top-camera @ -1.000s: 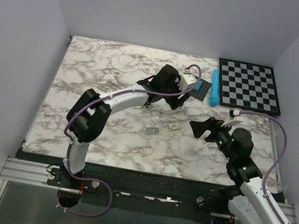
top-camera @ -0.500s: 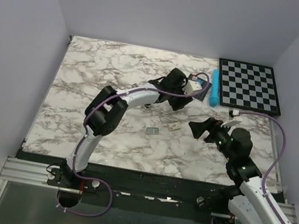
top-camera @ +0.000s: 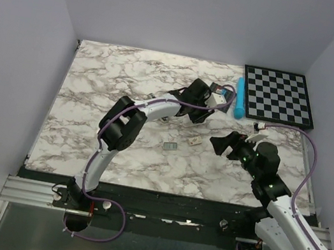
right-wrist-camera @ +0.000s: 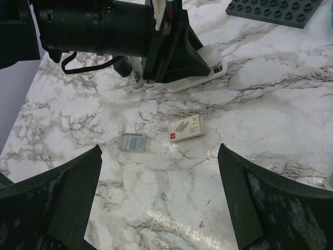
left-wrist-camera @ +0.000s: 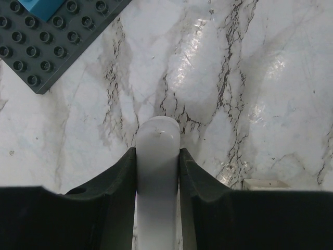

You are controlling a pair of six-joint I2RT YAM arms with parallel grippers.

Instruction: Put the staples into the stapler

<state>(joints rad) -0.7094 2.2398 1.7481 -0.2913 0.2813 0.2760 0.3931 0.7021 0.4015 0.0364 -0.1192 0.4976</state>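
The staples lie mid-table: a small tray of grey staples [right-wrist-camera: 132, 141] [top-camera: 170, 145] and their white box [right-wrist-camera: 186, 128] [top-camera: 195, 141] beside it. My right gripper [right-wrist-camera: 158, 198] [top-camera: 223, 144] hovers open just near of them, with nothing between its fingers. My left gripper [left-wrist-camera: 157, 153] [top-camera: 200, 102] is at the back, its jaws pressed against both sides of the white stapler that rests on the marble.
A dark grey studded baseplate [left-wrist-camera: 47, 41] [top-camera: 225, 98] [right-wrist-camera: 273, 13] lies just beyond the left gripper, carrying a blue brick [left-wrist-camera: 44, 5]. A blue cylinder [top-camera: 241, 99] and a checkerboard [top-camera: 279, 96] sit at the back right.
The left gripper has come down and its jaws have closed in on the white stapler. The right arm has stayed put.
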